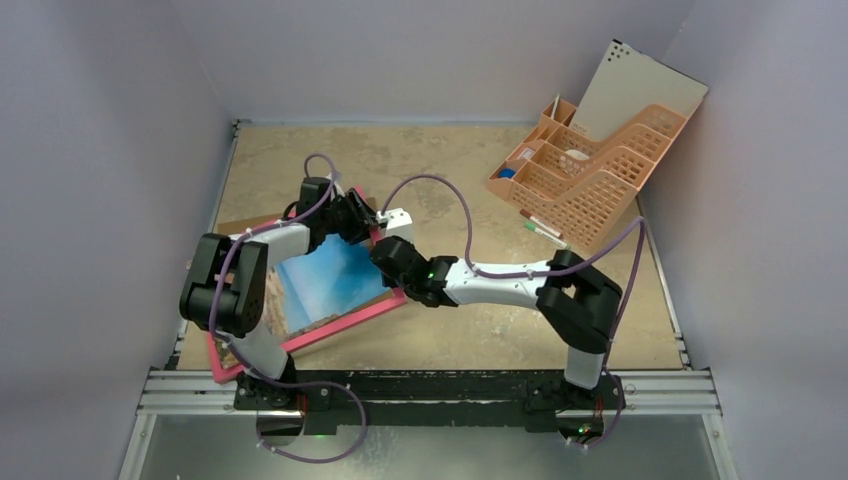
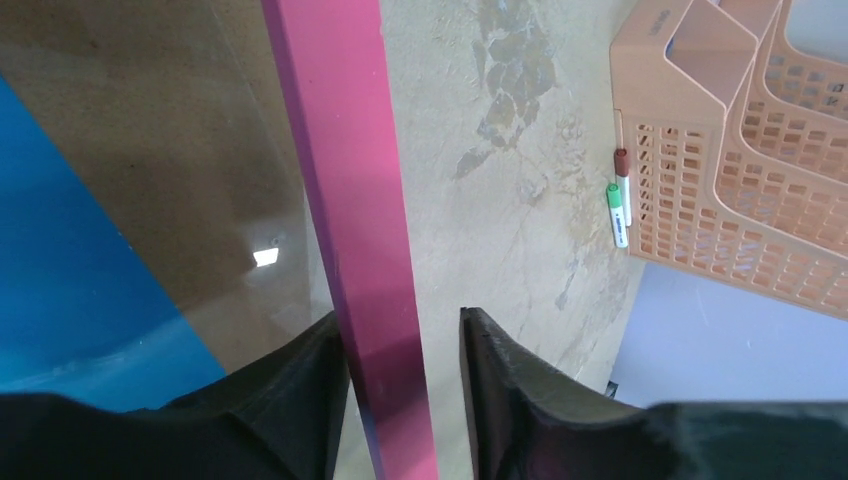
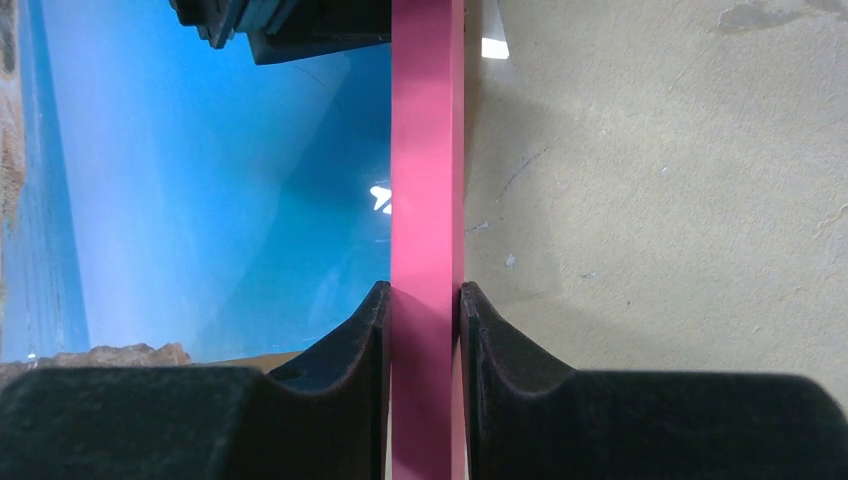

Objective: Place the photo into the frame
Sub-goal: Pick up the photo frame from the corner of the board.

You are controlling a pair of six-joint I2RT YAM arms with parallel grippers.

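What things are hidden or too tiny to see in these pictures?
- Top view: the left arm covers the left part of the bright pink rectangular frame and glossy sea photo.
- Top view: items inside the peach plastic desk organiser are too small to name.
- Wrist views: picture edges cut off most of the frame and photo.

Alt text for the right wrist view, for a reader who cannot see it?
The right gripper is clamped on a rail of the pink frame, one finger on each side. Left of the rail lies the photo, blue sky and sea; right of it, tan table.
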